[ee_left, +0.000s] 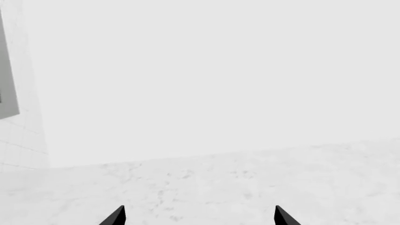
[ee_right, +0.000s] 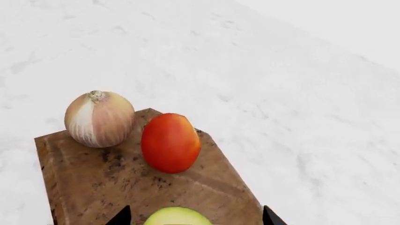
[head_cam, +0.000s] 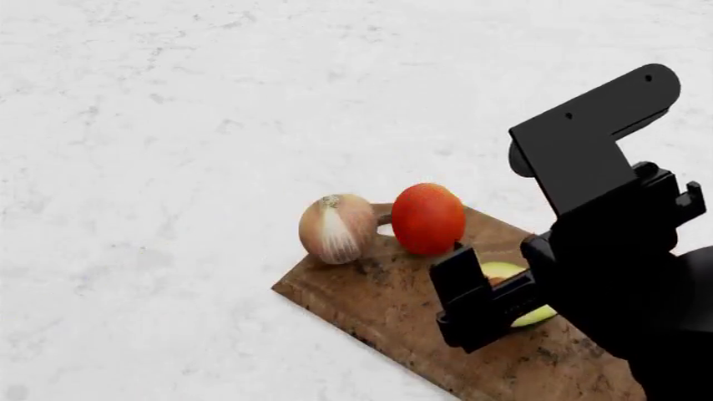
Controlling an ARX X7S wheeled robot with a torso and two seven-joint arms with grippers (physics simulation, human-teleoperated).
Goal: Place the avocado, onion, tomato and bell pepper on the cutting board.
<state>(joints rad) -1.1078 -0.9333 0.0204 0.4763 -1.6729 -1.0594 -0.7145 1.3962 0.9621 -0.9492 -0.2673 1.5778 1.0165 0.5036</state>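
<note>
A white, faintly grey-veined marble counter [head_cam: 167, 125] is seen across the whole head view, and its pale mottled surface is also shown in both wrist views. One thing is carried directly on it: a rectangular worn brown wooden cutting board [head_cam: 379, 305] with dark stains, laid flat and set at a slant toward the right of the head view. Its clipped corners are shown at the end turned away from the robot, and its nearer end is cut off by the picture's edge. In the left wrist view the counter is met at its far edge by a plain pale wall [ee_left: 206, 70].
</note>
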